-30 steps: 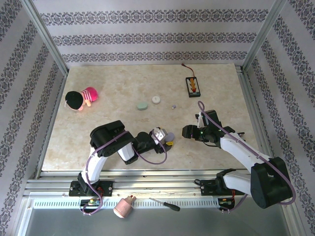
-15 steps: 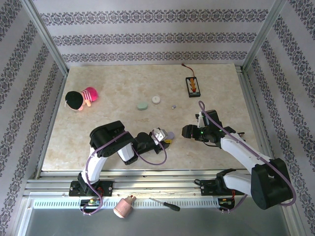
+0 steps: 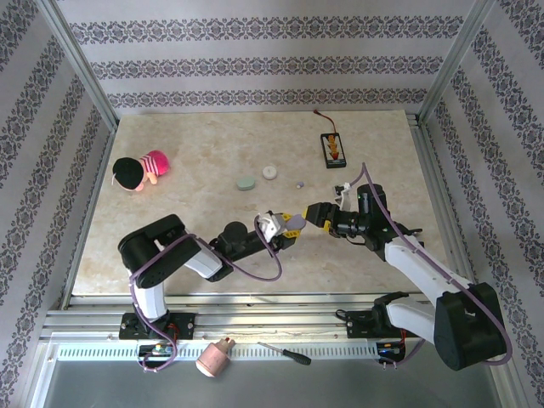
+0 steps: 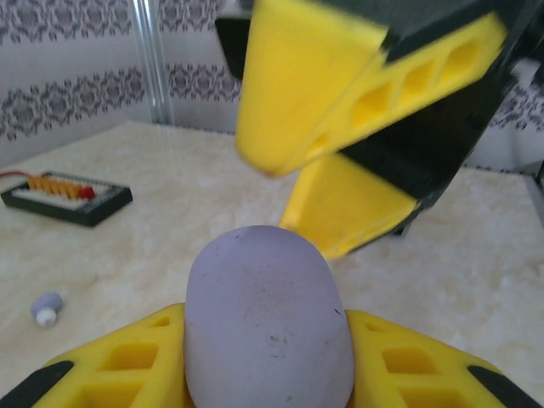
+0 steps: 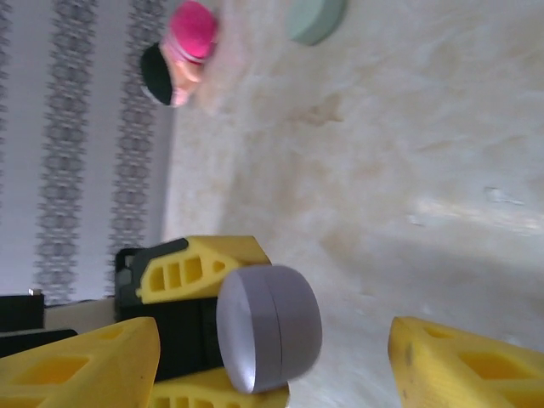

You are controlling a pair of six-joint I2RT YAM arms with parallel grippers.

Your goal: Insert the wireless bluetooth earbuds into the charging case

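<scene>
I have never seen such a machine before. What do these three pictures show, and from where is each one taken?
You see two robot arms fixed at the near edge of a table. One picture looks down from above. The other two come from a small camera on each wrist, so the yellow fingers appear very close. The left gripper is shut on a lavender charging case. The right gripper is open and faces that case. On the table lie a plush toy, a green round case, a white round case, a small lavender earbud and a black connector board.
</scene>
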